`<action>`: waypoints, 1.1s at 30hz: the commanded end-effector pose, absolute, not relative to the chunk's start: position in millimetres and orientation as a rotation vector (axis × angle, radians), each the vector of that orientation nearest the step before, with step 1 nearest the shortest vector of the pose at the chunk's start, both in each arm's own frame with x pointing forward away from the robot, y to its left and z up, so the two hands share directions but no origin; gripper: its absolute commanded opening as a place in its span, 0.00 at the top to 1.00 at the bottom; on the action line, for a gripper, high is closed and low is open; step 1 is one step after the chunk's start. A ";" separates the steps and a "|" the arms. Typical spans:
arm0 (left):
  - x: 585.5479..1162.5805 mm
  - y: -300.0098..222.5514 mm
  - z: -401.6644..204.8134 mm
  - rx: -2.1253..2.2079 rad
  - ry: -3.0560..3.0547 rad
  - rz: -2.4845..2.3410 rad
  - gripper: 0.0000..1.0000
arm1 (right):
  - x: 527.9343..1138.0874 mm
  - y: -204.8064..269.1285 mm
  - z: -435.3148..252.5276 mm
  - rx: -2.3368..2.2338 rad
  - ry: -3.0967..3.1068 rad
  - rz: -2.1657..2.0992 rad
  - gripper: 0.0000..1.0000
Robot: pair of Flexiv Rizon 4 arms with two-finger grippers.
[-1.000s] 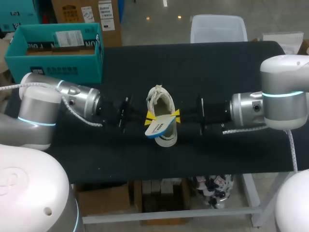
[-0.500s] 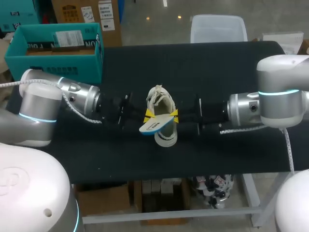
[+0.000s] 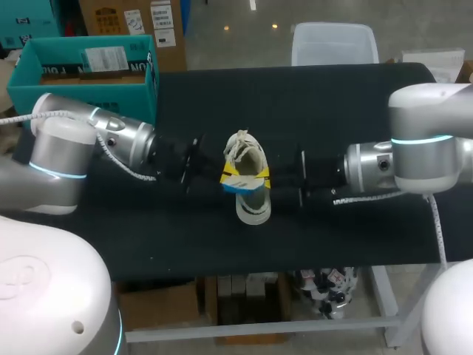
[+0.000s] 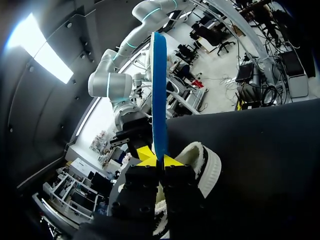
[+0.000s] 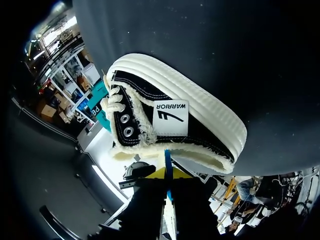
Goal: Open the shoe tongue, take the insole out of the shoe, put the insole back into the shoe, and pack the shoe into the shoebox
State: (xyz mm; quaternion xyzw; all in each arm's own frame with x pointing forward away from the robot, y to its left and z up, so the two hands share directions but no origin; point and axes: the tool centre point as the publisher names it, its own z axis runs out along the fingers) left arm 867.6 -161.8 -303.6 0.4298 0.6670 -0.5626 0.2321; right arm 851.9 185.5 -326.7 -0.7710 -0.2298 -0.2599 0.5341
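Your left gripper [image 4: 156, 161] and right gripper [image 5: 168, 172] both pinch the insole [image 3: 244, 186], lying 9-to-3 across the 12-to-6 shoe [image 3: 251, 208].

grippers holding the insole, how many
2: the left gripper and the right gripper each pinch the insole, from opposite sides, right by the shoe mid-table.
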 end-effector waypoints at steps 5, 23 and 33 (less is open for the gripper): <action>882.0 -170.6 -312.0 1.184 1.839 -1.554 1.00 | 848.6 190.0 -331.5 -1.857 -0.522 -0.658 1.00; 891.2 -169.8 -328.4 1.185 1.872 -1.564 1.00 | 872.9 190.9 -351.5 -1.835 -0.518 -0.638 1.00; 886.9 -166.7 -325.0 1.205 1.840 -1.561 1.00 | 871.7 188.6 -346.4 -1.878 -0.518 -0.621 0.72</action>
